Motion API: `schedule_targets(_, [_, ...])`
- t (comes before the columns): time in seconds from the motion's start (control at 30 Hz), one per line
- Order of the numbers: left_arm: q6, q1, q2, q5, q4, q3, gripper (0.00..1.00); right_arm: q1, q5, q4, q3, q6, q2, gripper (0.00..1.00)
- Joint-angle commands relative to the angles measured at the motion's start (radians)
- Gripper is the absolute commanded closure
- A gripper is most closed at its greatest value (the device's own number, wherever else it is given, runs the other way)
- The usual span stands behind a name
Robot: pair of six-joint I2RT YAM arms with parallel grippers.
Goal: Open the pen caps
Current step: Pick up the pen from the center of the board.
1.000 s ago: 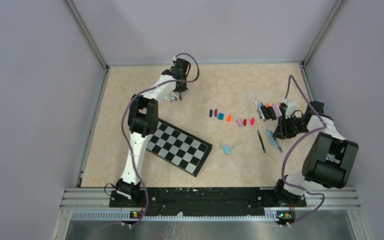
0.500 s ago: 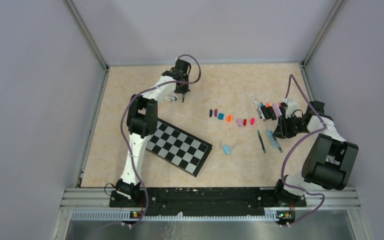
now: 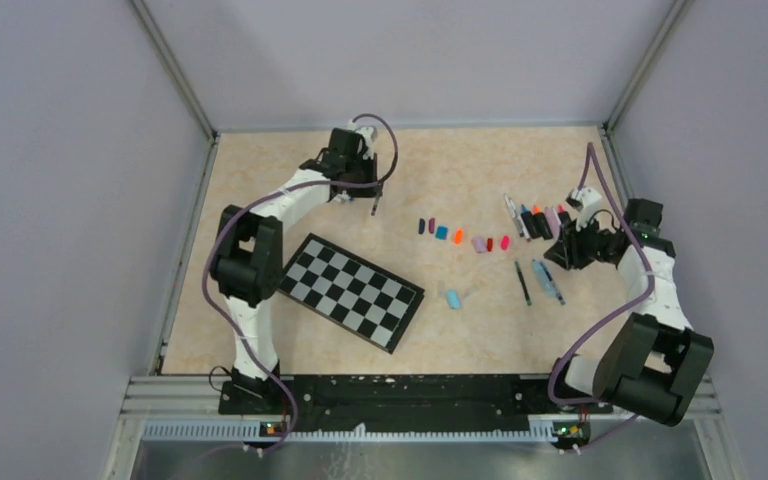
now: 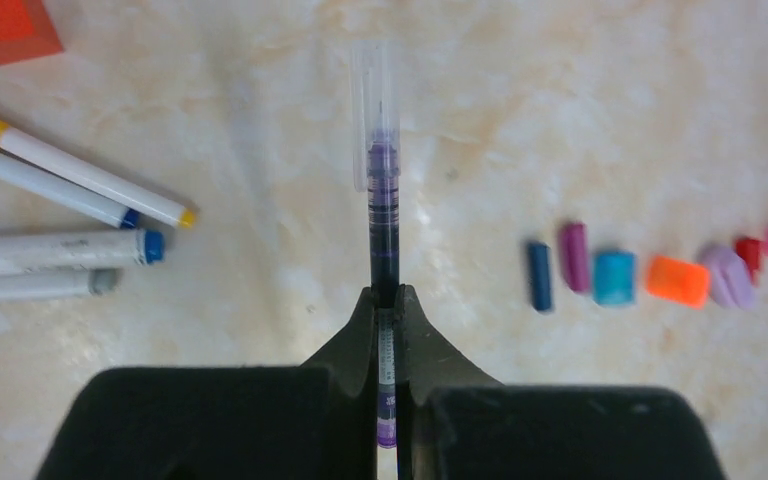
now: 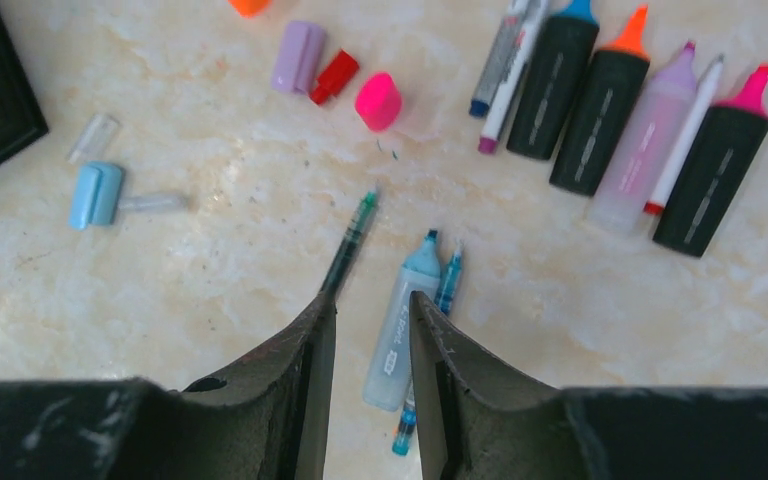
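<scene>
Seven loose caps [image 4: 614, 277] lie in a row on the table [image 3: 460, 165], about midway between the arms: dark blue, purple, teal, orange, lilac, red and pink. The left gripper [image 4: 387, 295], over the far left part of the table, is pressed together on a purple pen [image 4: 382, 200], pinching its barrel. The pen points straight out from the fingers, and its clear cap [image 4: 374, 110] covers the tip. Pen and cap are well apart from the row. To their other side lie four white markers [image 4: 80, 185] and an orange-red cube [image 4: 0, 25]. The right gripper [image 5: 372, 305] hangs over the right side, its fingers part way apart with nothing between them. Under it lie a green pen [image 5: 350, 243], a pale blue marker [image 5: 405, 320] and a thin teal pen [image 5: 447, 280], all with bare tips. Beyond these, uncapped highlighters [image 5: 605, 105] lie side by side, near the pink end of the row. A pale blue cap [image 5: 95, 193] lies on its own, nearer the arms than the row, with two empty clear caps [image 5: 150, 203] just beside it and a checkerboard [image 3: 350, 290] near.
</scene>
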Motion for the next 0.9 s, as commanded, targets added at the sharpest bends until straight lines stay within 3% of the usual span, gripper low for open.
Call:
schedule_targets(0.0, [-0.027,-0.003,-0.235,0.244,0.28,-0.208,1.0,-0.009,-0.195,0.042,-0.021,-0.025,-0.126,0.68])
schedule_targets(0.1, [-0.093,-0.013,-0.33,0.343,0.359,-0.32,1.0,-0.008,-0.355,0.057,-0.023,-0.006,-0.157,0.65])
schedule_targets(0.23, [-0.212,-0.04,-0.464,0.44,0.602,-0.489,1.0,0.016,-0.562,0.031,0.004,-0.012,-0.144,0.6])
schedule_targets(0.4, [-0.377,-0.114,-0.566,0.453,0.908,-0.665,1.0,0.165,-0.58,0.019,0.088,0.066,-0.113,0.59])
schedule_targets(0.57, [-0.484,-0.207,-0.579,0.4,1.112,-0.746,1.0,0.31,-0.584,0.276,0.11,0.468,-0.101,0.55])
schedule_targets(0.73, [-0.51,-0.296,-0.57,0.294,1.216,-0.771,1.0,0.429,-0.582,0.446,0.102,0.763,-0.08,0.46])
schedule_targets(0.87, [-0.492,-0.358,-0.569,0.194,1.229,-0.768,1.0,0.491,-0.551,0.802,-0.006,1.147,-0.073,0.43])
